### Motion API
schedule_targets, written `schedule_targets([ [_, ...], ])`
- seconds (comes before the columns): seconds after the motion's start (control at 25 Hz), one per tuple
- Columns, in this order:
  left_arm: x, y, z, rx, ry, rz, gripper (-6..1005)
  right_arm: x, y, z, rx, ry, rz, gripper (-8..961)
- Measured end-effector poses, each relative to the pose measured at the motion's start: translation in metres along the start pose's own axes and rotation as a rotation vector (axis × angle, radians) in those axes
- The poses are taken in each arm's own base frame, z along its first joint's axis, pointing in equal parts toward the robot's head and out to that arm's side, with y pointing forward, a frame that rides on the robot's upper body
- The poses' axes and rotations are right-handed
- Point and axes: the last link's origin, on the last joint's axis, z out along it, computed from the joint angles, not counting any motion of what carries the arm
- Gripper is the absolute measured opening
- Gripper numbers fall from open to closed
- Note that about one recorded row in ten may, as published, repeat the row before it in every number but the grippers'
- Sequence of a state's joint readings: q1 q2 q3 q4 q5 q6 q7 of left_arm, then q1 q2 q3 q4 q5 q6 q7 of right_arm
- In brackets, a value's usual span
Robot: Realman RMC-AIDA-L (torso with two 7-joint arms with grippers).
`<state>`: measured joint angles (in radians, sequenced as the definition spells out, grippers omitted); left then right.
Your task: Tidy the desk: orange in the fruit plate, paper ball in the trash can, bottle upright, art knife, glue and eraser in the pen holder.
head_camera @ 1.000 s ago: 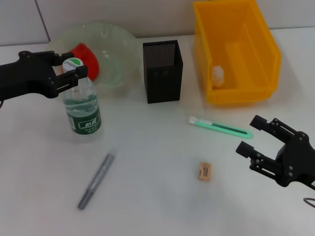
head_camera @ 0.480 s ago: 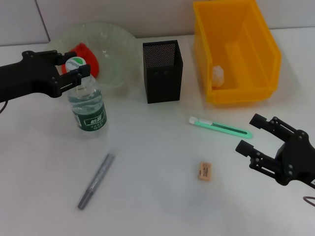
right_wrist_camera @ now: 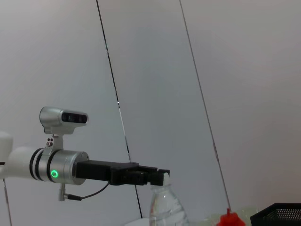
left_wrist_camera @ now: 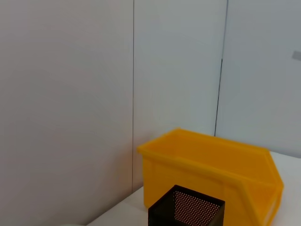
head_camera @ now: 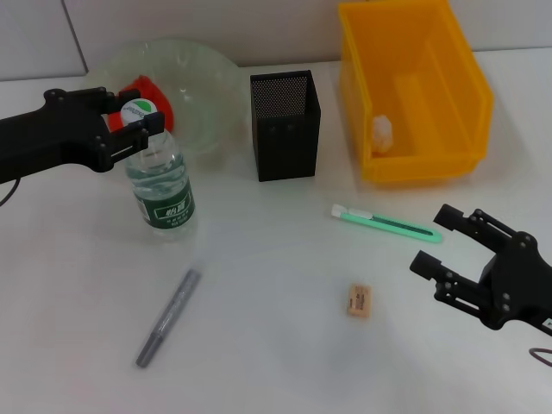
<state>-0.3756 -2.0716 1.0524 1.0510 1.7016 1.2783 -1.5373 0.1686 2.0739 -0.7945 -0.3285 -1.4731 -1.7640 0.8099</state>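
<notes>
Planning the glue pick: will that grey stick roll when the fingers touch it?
Probably: the glue looks like a slim round pen lying flat on the smooth table, so a sideways nudge could roll it. It seems rigid and light. Nothing lies beside it to stop it.

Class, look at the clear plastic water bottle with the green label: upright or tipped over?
Upright: the clear plastic water bottle stands base-down on the white desk, cap on top, with the left gripper around its neck.
</notes>
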Motion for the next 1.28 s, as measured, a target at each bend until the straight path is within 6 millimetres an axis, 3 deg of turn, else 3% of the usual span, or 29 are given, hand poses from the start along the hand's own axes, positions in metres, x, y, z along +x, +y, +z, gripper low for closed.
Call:
schedule_targets([
  [0.44,0.002,0.004,0.005,-0.027,0.027,0.003,544,0.0,0.0,0.001,-0.005,0.005,-0.002,758],
  [0.64,0.014,0.009,-0.004,-0.047,0.077,0.058,768,-0.001,-0.001,-0.002,0.002,-0.002,-0.004,759],
  [0.84,0.017,0.032,-0.024,-0.14,0.212,0.184,804,-0.008,-0.005,-0.006,0.018,-0.023,0.007,759],
  [0.96,0.002,0.047,-0.032,-0.199,0.28,0.206,819,-0.018,-0.011,-0.011,0.023,-0.035,0.015,759],
  [1.28,-0.069,0.086,-0.032,-0.264,0.353,0.18,818,-0.065,-0.033,-0.007,-0.065,0.07,-0.004,759],
])
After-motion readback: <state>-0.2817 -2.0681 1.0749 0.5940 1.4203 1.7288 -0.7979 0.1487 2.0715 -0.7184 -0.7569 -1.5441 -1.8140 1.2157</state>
